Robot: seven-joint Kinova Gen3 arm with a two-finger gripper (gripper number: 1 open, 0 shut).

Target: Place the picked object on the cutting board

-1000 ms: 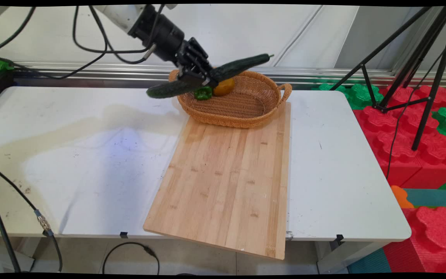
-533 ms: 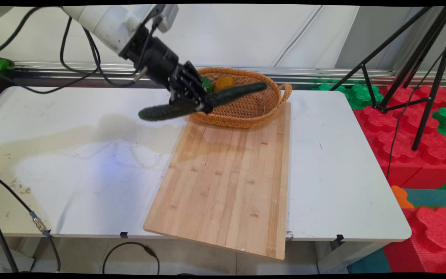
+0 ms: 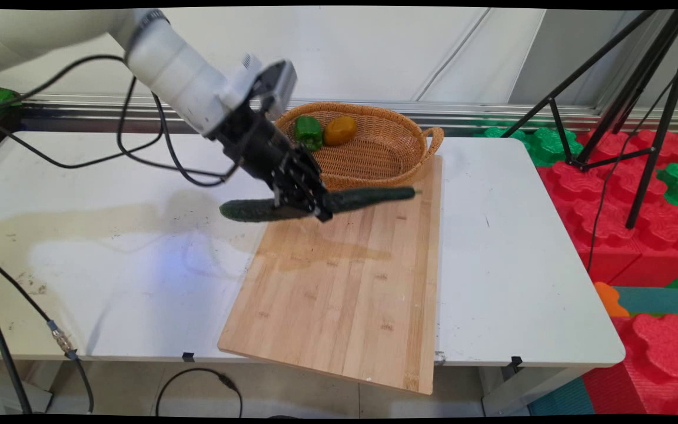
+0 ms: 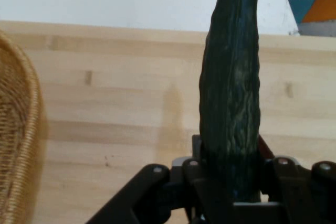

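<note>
A long dark green cucumber (image 3: 362, 198) hangs nearly level above the far end of the wooden cutting board (image 3: 345, 282), with my gripper (image 3: 306, 207) shut on its middle. In the hand view the cucumber (image 4: 231, 93) runs up from between the black fingers, over the board (image 4: 115, 108). Just behind the gripper stands a wicker basket (image 3: 386, 162) on the board's far end. It holds a green pepper (image 3: 308, 132) and an orange fruit (image 3: 340, 130). The basket's rim (image 4: 18, 129) shows at the hand view's left edge.
The white table (image 3: 509, 247) carries the board at its middle. A black tripod (image 3: 633, 118) stands to the right over red and green foam blocks (image 3: 627, 206). Black cables (image 3: 139, 153) hang from the arm on the left.
The gripper has carried the cucumber down and toward the near side, away from above the basket to over the board's far end. The pepper and orange fruit are now uncovered.
</note>
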